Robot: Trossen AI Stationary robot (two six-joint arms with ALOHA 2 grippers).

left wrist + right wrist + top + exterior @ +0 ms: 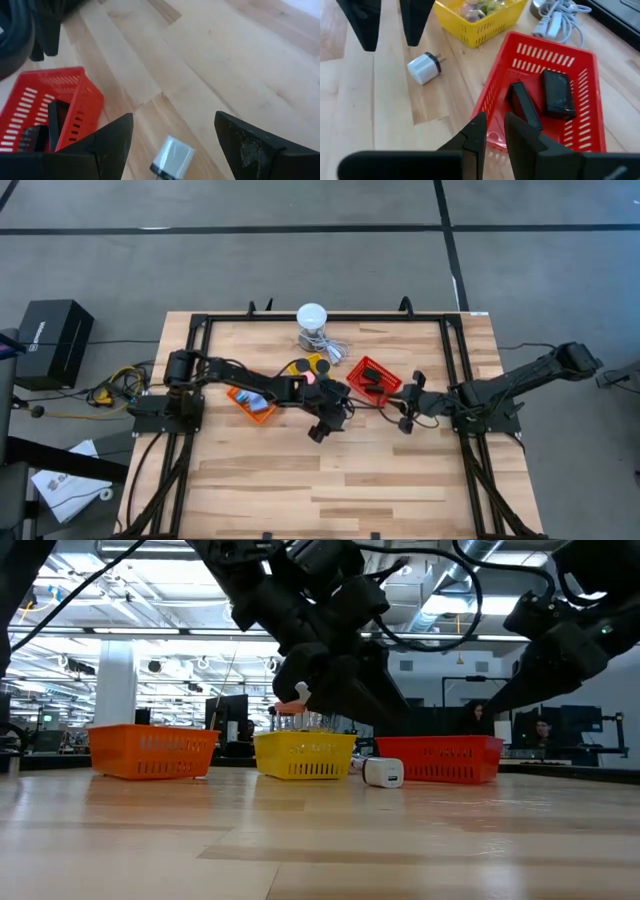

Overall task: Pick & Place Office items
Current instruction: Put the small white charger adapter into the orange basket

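Note:
A small white charger plug [172, 156] lies on the wooden table [240, 60], its prongs toward the yellow basket [477, 20]; it also shows in the right wrist view [424, 67] and the low view [383, 773]. My left gripper [173, 117] hangs open above it, a finger on either side, touching nothing. The red basket [580, 65] beside it holds two black bars [557, 92]. My right gripper [494, 127] hovers over the red basket's near wall with its fingers almost together and nothing between them. The yellow basket holds small bits.
An orange basket [250, 402] stands left of the yellow basket [308, 367]. A white round-topped device [312, 318] with a grey cable [560, 22] sits at the far edge. The near half of the table [330, 490] is bare wood.

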